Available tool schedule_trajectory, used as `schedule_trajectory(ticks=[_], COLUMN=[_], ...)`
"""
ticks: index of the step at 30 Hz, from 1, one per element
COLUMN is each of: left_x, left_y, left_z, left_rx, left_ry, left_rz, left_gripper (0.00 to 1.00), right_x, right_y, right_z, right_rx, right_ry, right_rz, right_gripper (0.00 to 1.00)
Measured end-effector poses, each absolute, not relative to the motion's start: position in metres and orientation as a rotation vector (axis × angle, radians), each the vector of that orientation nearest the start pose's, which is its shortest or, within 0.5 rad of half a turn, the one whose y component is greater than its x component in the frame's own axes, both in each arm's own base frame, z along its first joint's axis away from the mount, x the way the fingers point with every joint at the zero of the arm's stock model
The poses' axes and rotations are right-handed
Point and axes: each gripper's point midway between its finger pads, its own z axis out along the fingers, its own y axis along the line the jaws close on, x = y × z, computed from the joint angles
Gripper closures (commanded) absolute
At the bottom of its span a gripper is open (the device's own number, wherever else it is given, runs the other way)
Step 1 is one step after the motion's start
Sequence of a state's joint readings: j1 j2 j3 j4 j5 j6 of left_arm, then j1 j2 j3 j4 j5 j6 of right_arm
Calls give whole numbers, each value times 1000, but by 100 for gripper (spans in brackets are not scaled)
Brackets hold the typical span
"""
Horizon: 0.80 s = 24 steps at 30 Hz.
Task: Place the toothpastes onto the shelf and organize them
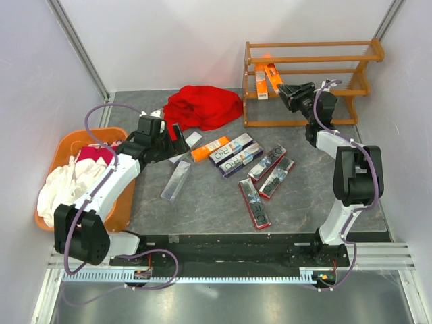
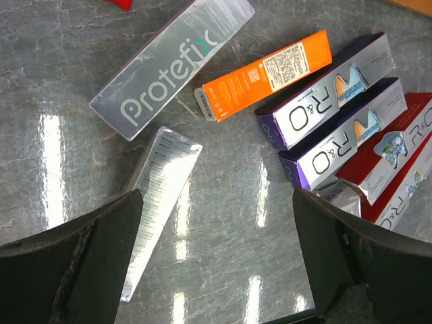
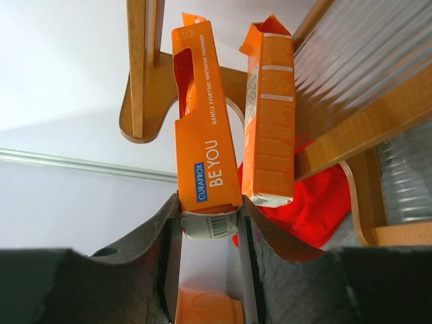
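The right gripper [image 3: 208, 214] was clenched on an orange toothpaste box [image 3: 206, 148] at the shelf's [image 1: 307, 46] left end, beside a second orange box [image 3: 270, 115]. The left gripper [image 2: 217, 209] hung released over a silver box [image 2: 172, 67] mid-table [image 1: 202, 202].

The shelf [image 1: 310, 45] stands at the far right of the bench [image 1: 202, 202], with the cloth [image 1: 202, 106] just left of it. At the shelf's left end are two toothpastes side by side — the right-hand box [image 1: 273, 75] clamped in the right end effector [image 1: 283, 90], the left-hand box [image 1: 261, 86] beside it. The other toothpastes [image 1: 230, 149] lie mid-bench, the left end effector [image 1: 177, 138] above their left side. The basket [image 1: 121, 202] sits at the left edge.
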<state>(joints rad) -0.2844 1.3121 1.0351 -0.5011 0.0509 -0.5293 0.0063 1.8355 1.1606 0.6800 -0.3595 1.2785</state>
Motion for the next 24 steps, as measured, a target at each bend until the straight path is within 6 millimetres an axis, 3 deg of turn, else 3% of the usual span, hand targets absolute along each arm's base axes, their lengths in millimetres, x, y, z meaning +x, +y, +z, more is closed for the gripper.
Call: schedule_trajectory(ticks=[14,24], left_x=[328,323], left_y=[-127,-126], left_z=[149,143], left_rx=[-271,-273], left_ry=[2405,2418], left_rz=[-444,-440], left_gripper=[0,0], right_x=[571,576], right_y=[84,112], right_z=[214,210], right_rx=[941,971], right_ry=[1506,1531], right_rz=[1168,1131], right_gripper=[72,64])
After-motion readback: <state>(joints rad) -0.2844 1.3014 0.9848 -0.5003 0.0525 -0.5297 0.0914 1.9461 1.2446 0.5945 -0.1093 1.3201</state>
